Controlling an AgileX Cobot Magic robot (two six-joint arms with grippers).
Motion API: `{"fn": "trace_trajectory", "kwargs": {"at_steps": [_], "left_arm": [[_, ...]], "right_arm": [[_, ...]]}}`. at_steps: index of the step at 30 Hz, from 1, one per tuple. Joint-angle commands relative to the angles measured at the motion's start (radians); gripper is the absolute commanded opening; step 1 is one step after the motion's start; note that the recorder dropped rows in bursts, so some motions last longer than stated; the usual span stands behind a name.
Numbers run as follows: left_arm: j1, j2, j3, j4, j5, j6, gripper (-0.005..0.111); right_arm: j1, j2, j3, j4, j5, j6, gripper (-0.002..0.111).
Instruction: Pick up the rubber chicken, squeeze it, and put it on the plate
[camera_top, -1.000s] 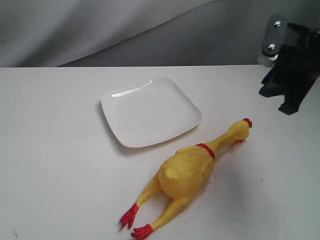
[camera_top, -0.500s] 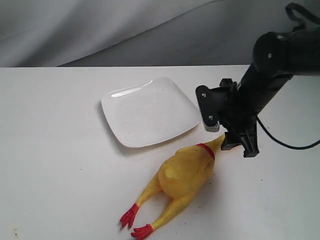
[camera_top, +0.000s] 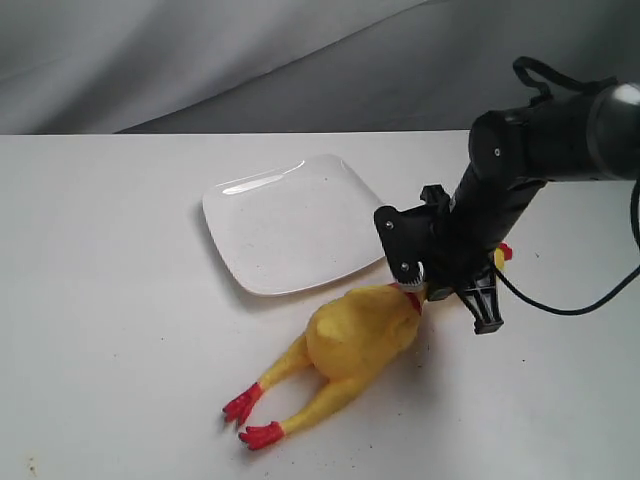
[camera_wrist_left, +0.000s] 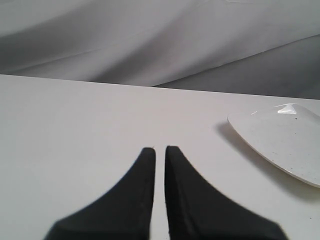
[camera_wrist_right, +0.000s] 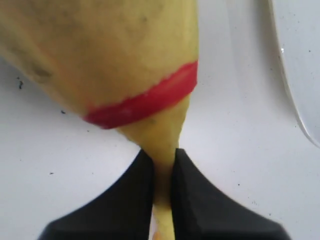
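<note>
Rubber chicken (camera_top: 358, 332) is lying on white table (camera_top: 110, 300), just beside the plate (camera_top: 290, 225), not on it. Right gripper (camera_wrist_right: 161, 161) is clamping its thin neck beyond the red collar (camera_wrist_right: 145, 100). Right arm (camera_top: 520, 160) is hiding most of the head in exterior view. Left gripper (camera_wrist_left: 160, 152) is pointing across the table, jaws nearly together, gripping nothing.

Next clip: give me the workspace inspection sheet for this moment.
Surface: flat white table, a few dark specks.
Job's things: long yellow rubber toy chicken lying on the table beside the glossy white square plate; plate bare.
Clutter: nothing seen.
Grippers: right gripper shut on the chicken's thin neck; left gripper shut, holding nothing.
Cables: black cable looping off the right arm.
Surroundings: grey draped cloth backdrop.
</note>
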Motion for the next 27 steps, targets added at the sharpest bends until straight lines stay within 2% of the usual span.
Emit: {"fn": "trace_trajectory", "kwargs": {"at_steps": [1, 5, 13, 16, 20, 23, 27], "left_arm": [[0.002, -0.003, 0.004, -0.003, 0.002, -0.001, 0.008], [0.002, -0.003, 0.004, -0.003, 0.002, -0.001, 0.008], [0.002, -0.003, 0.004, -0.003, 0.002, -0.001, 0.008], [0.002, -0.003, 0.004, -0.003, 0.002, -0.001, 0.008], [0.002, -0.003, 0.004, 0.074, -0.028, 0.026, 0.008], [0.002, -0.003, 0.004, 0.157, -0.11, 0.029, 0.008], [0.002, -0.003, 0.004, 0.18, -0.278, 0.029, 0.008]], "right_arm": [[0.002, -0.137, 0.005, -0.003, 0.075, 0.129, 0.0], [0.002, -0.343, 0.005, -0.003, 0.121, 0.277, 0.0], [0.007, -0.554, 0.005, 0.122, 0.277, 0.442, 0.0], [0.048, -0.6, 0.005, 0.128, 0.341, 0.51, 0.0], [0.134, -0.641, 0.005, 0.128, 0.376, 0.566, 0.0], [0.207, -0.651, 0.005, 0.121, 0.376, 0.611, 0.0], [0.283, -0.648, 0.005, 0.071, 0.376, 0.678, 0.0]]}}
